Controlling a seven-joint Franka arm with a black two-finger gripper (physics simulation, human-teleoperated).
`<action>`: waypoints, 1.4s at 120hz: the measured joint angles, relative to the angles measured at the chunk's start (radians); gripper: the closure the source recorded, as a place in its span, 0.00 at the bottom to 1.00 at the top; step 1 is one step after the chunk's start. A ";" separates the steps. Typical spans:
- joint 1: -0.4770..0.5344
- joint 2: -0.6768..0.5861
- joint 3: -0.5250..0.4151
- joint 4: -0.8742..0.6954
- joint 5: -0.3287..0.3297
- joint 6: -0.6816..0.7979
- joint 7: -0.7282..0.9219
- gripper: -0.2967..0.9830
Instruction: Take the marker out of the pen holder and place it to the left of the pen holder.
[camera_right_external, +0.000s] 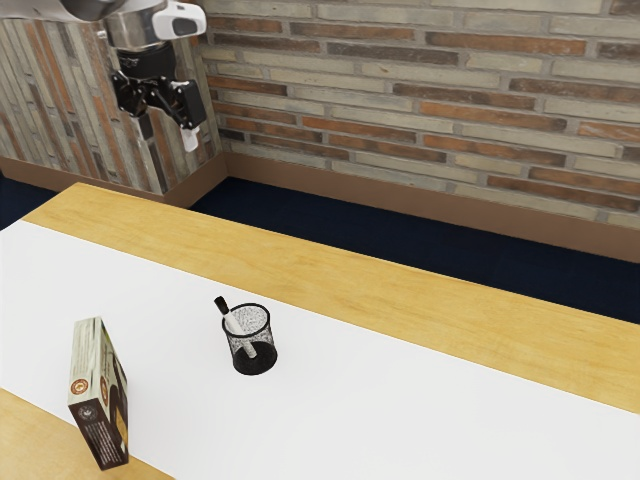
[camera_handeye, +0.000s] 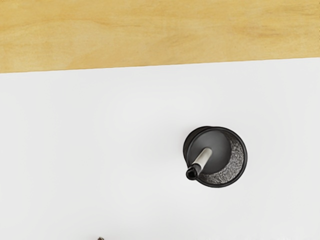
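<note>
So on the exterior view's left, a slim printed box is standing on edge, showing pale sides and a dark brown face. Up above, the glossy black gripper is hanging well apart from everything on the table, its 2 fingers sitting apart with nothing between them. Next over is the marker, leaning inside the pen holder: straight, slim pale barrel, stubby black cap poking past the rim toward the exterior view's left. The holder is standing upright, a round cup with see-through mesh walls, a smooth black rim and a solid dark base. It's resting on a flat white strip, with yellowish, streaky-grained wood running alongside, and rough brick is filling the background.
</note>
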 joint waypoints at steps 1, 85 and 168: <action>0.000 0.000 0.000 0.000 0.000 0.000 0.001 0.23; -0.016 0.589 -0.020 0.229 -0.034 0.248 0.091 0.23; 0.047 0.588 0.028 0.069 -0.209 -0.073 0.158 0.23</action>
